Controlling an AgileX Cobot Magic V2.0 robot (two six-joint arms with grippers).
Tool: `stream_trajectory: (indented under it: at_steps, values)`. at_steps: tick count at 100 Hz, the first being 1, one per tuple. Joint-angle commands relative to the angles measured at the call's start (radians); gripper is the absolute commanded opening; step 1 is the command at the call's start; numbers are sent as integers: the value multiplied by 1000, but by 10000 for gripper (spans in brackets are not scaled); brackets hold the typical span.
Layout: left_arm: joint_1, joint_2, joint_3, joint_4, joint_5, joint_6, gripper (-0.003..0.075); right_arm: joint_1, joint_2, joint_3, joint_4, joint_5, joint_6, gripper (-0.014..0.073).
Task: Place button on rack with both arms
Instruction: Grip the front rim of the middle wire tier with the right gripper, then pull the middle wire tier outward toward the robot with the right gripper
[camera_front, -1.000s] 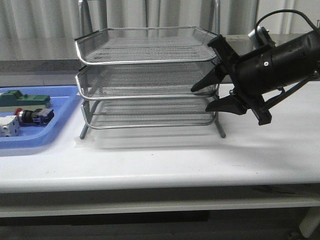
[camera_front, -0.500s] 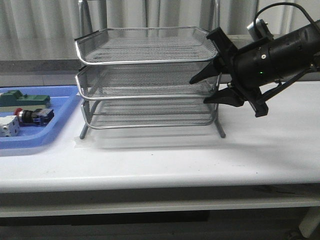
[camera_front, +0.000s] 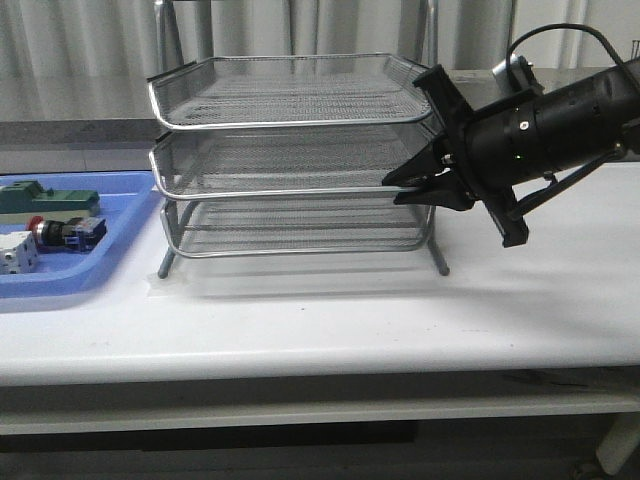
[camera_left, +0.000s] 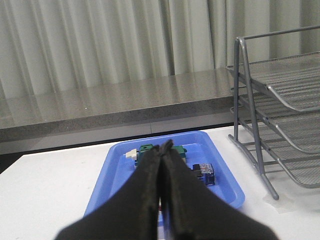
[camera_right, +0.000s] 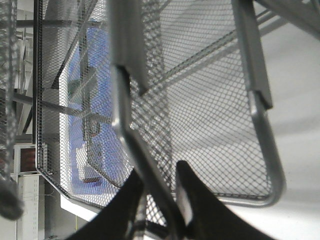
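Note:
The button (camera_front: 58, 232), red-headed with a blue rear block, lies in the blue tray (camera_front: 70, 276) at the far left. The three-tier wire-mesh rack (camera_front: 290, 122) stands mid-table. My right gripper (camera_front: 392, 188) is shut on the front rim of the rack's middle tray at its right corner; in the right wrist view the rim bar (camera_right: 131, 135) runs between the gripper (camera_right: 159, 181) fingers. My left gripper (camera_left: 162, 148) is shut and empty, hovering short of the blue tray (camera_left: 225, 172), where the button's blue block (camera_left: 205, 171) peeks out beside one finger. The left arm is outside the front view.
A green block (camera_front: 52, 198) and a white cube-like part (camera_front: 18, 252) share the blue tray with the button. The rack's frame (camera_left: 250, 110) stands just right of that tray. A grey ledge and curtains run along the back.
My right gripper stayed at the middle tray's front right corner, and its jaws closed from half open onto the rim.

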Motion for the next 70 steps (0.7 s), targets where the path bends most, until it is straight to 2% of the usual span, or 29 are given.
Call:
stream_trajectory:
  at_steps: [1, 31, 70]
  values:
    - [-5, -32, 55, -6, -81, -9, -21, 0, -41, -26, 114, 43, -16, 65]
    - [-5, -32, 55, -6, -81, -9, -21, 2, -42, -21, 82, 53, -16, 65]
    - [-5, -32, 55, -6, -81, -9, -21, 2, -48, 97, 78, 86, -37, 65]
